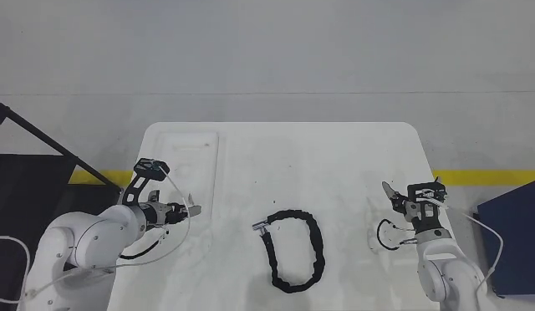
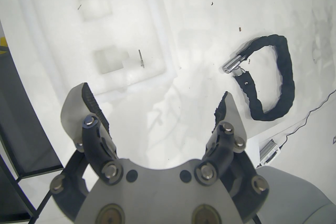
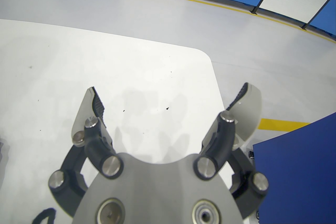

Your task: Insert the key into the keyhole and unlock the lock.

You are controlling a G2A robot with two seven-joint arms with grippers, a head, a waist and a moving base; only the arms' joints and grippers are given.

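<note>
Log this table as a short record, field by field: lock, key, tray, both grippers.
lock: black chain lock, looped mid table, silver cylinder at one end
tray: white foam tray, far left on the table
key: thin metal piece on the foam tray, probably the key
left gripper: open, empty, near the tray
right gripper: open, empty, by the right edge

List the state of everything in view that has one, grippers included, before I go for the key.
Left gripper: open, holding nothing.
Right gripper: open, holding nothing.
Chain lock: lying flat on the table, loop closed.
Lock cylinder: joining the chain's ends, no key in its keyhole.
Key: lying loose on the foam tray, not gripped.
</note>
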